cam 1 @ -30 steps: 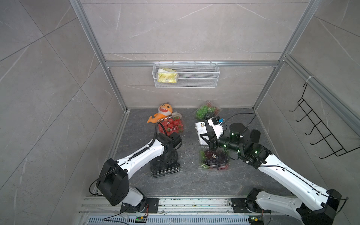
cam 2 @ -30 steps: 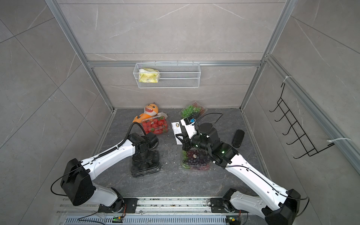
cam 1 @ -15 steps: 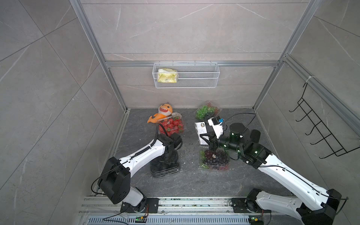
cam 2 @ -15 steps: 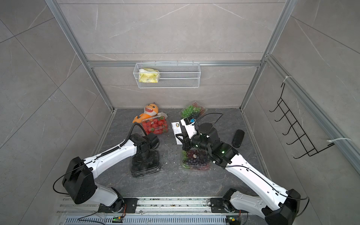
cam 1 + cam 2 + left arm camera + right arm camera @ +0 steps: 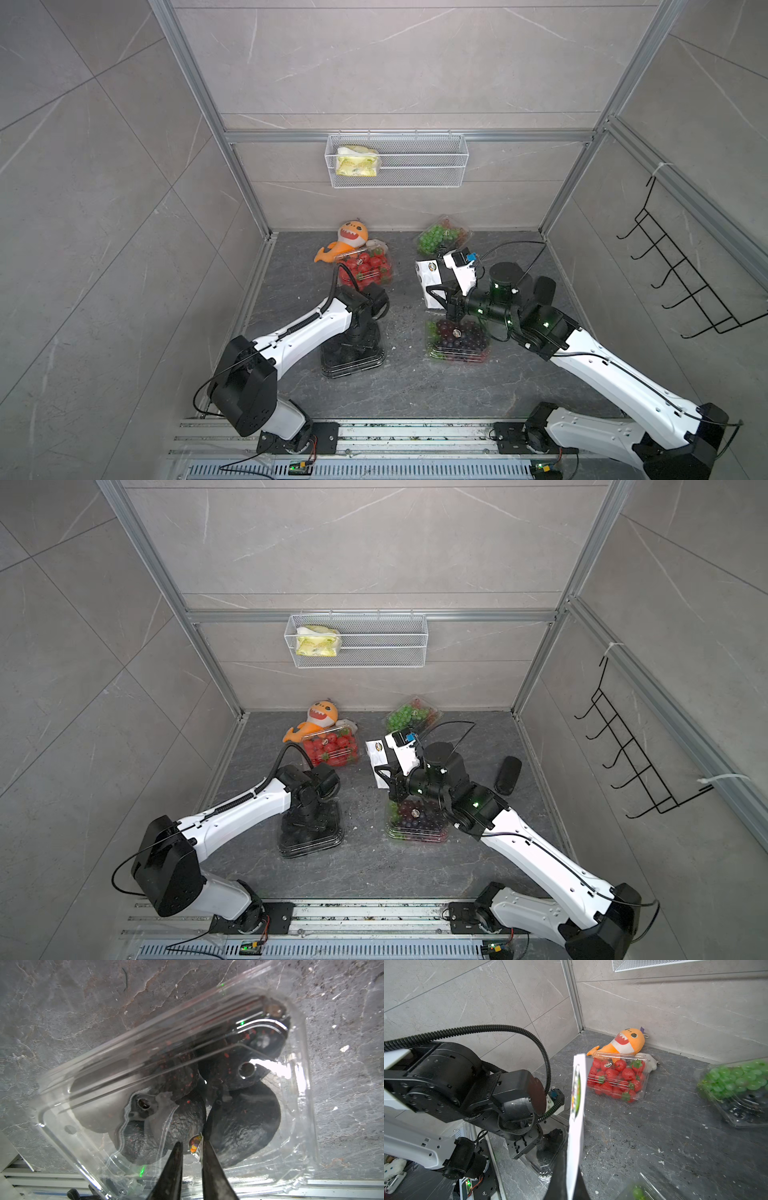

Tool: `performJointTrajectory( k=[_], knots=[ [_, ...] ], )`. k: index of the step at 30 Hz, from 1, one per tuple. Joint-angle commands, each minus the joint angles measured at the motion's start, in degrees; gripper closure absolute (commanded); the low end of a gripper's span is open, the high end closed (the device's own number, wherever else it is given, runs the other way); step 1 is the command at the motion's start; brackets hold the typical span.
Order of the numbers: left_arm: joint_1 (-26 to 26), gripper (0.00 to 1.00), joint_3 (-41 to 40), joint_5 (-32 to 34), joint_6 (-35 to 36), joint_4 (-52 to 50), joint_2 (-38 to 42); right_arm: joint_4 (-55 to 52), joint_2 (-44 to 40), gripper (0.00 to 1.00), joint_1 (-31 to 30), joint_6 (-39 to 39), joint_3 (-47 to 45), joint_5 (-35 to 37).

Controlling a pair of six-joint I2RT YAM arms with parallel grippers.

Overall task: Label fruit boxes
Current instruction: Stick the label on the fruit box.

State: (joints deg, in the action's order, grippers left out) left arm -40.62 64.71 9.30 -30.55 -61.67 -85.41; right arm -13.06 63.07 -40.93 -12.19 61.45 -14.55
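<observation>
Noting left gripper [image 5: 191,1148] fingers [image 5: 173,1167] standing slightly apart, with small round multicoloured sticker [image 5: 195,1145] clinging to the inner face of one tip; unable to tell whether sticker is touching the lid. Hovering directly over clear plastic clamshell box of dark avocado-like fruits [image 5: 187,1032], lying closed on dark grey stone floor [image 5: 395,395]. Noting right gripper [image 5: 568,1180] clamping tight on the lower edge of white sheet of round stickers [image 5: 576,1105], holding it upright, edge-on in the right wrist view. Finding clear clamshell box of purple grapes [image 5: 457,343] lying just under that wrist in both top views. Seeing clear clamshell box of red strawberries [image 5: 365,270] lying just beside orange plush shark toy [image 5: 351,239] near the back wall, clear clamshell box of green grapes [image 5: 442,239] lying well apart from both.
</observation>
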Motion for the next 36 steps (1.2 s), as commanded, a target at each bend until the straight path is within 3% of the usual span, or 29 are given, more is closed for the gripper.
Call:
performJointTrajectory(
  k=[1,8,16,32,36],
  knots=[
    [-0.19,0.79,1.62,3.99,0.40,-4.95,1.85,1.17,-0.53,1.00,-0.39,0.16,-0.54,-0.22],
    [-0.16,0.83,2.77,8.12,0.31,-7.52,2.13,1.19,-0.47,1.00,-0.38,0.14,-0.50,-0.33],
    [-0.13,0.84,1.32,1.33,1.02,-2.45,2.36,1.16,-0.23,1.00,-0.39,0.22,-0.55,-0.30],
    [0.01,0.86,3.14,10.86,0.90,-9.25,1.80,1.28,-0.06,1.00,-0.43,0.23,-0.57,-0.35],
    [0.27,0.85,2.47,8.41,1.54,-7.37,1.76,1.26,0.13,1.00,-0.43,0.14,-0.49,-0.57]
  ],
)
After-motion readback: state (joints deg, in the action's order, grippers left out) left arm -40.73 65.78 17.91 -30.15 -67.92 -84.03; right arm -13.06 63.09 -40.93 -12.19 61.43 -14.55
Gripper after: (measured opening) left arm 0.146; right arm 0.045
